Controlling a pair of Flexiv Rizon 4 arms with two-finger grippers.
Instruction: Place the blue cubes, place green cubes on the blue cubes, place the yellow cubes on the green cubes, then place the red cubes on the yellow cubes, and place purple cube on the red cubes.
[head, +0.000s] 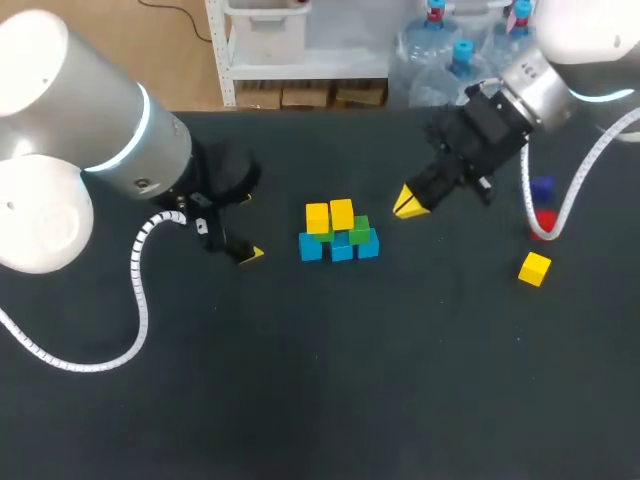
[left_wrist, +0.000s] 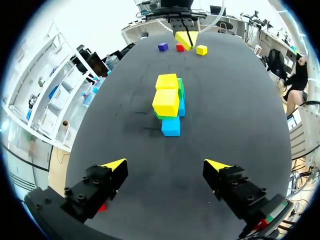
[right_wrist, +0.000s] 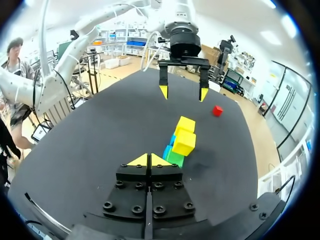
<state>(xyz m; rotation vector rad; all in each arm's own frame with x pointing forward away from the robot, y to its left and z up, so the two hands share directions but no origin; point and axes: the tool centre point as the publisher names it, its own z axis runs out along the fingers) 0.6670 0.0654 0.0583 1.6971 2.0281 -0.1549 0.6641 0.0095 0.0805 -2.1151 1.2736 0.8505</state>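
Left gripper (left_wrist: 166, 163) spread, empty; right gripper (right_wrist: 148, 159) pinched closed, empty; cube stack (head: 340, 235) between them.

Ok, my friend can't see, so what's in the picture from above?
A pile of blue, green and yellow cubes stands in the middle of a black table. The left gripper and right gripper flank it, both empty. A purple cube, a red cube and a spare yellow cube lie off to the right.
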